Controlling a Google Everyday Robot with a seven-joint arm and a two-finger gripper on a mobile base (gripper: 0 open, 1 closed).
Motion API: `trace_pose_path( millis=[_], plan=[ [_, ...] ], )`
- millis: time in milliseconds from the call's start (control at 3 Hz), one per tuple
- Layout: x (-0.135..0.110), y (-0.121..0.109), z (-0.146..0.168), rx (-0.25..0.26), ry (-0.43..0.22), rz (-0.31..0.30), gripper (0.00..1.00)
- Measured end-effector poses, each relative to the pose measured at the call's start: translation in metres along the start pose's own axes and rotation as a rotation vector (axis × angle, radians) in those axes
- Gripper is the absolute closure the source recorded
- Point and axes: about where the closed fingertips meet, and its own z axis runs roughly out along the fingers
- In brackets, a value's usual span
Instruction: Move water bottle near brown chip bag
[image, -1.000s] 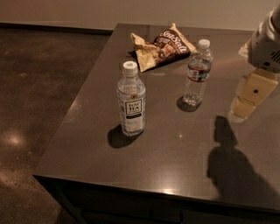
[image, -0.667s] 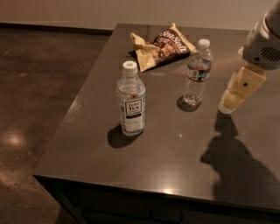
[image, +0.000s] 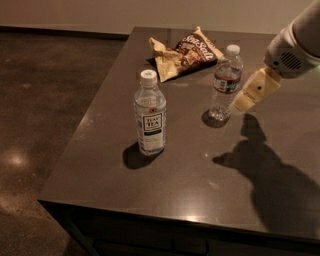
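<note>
The water bottle (image: 224, 82), slim and clear with a white cap and a red-and-dark label band, stands upright on the dark table (image: 195, 175), a little to the right of centre. The brown chip bag (image: 184, 52) lies wrinkled at the back of the table, just behind and to the left of the bottle. My gripper (image: 247, 100), tan, comes in from the upper right and sits just to the right of the bottle, at about mid-height, close to it. Nothing is in it.
A wider clear bottle (image: 150, 114) with a white "TEA" label stands upright left of centre. The table's left edge (image: 85, 120) and front edge (image: 150, 212) drop to a dark floor. My arm's shadow (image: 270, 170) falls on the right part of the table.
My gripper has moved left, from well right of the water bottle to right beside it. Bottles and bag have not moved.
</note>
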Motion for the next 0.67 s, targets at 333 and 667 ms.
trace_pose_path(
  millis=[333, 667],
  plan=[
    [-0.017, -0.003, 0.015, -0.006, -0.072, 0.020, 0.00],
    [-0.029, -0.005, 0.031, -0.030, -0.124, 0.028, 0.00]
  ],
)
